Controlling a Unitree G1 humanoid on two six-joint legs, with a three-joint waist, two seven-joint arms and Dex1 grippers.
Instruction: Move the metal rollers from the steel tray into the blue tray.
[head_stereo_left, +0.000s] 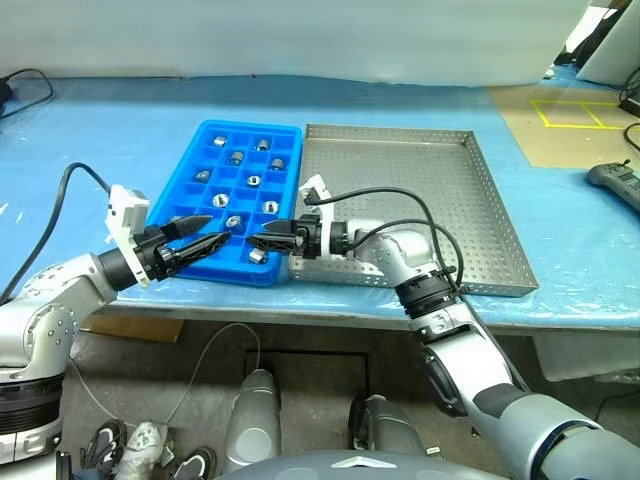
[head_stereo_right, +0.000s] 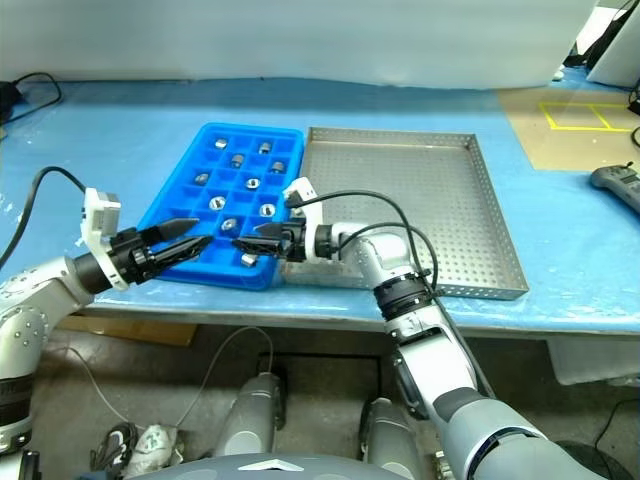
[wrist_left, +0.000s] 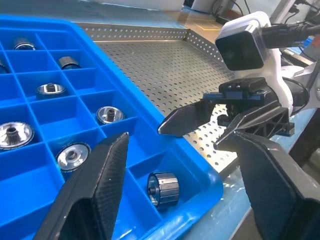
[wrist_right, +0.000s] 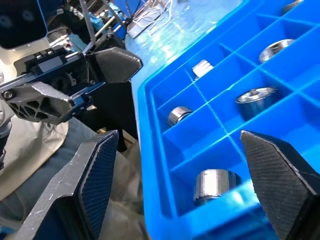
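The metal rollers (head_stereo_left: 258, 255) all sit in the blue tray (head_stereo_left: 205, 150), steel tray (head_stereo_left: 420, 190) looks bare, both the right gripper (head_stereo_left: 262, 240) and left gripper (head_stereo_left: 205, 232) gape empty; rollers look dense, rigid, slick, so I'd pinch across the round side.

Both pincers crowd the blue tray's (head_stereo_left: 232, 190) near edge, left pincer (head_stereo_left: 205, 233) and right pincer (head_stereo_left: 262, 240) tip to tip, a narrow gap between. The steel tray's (head_stereo_left: 420, 190) perforated floor lies bare behind its low rim.
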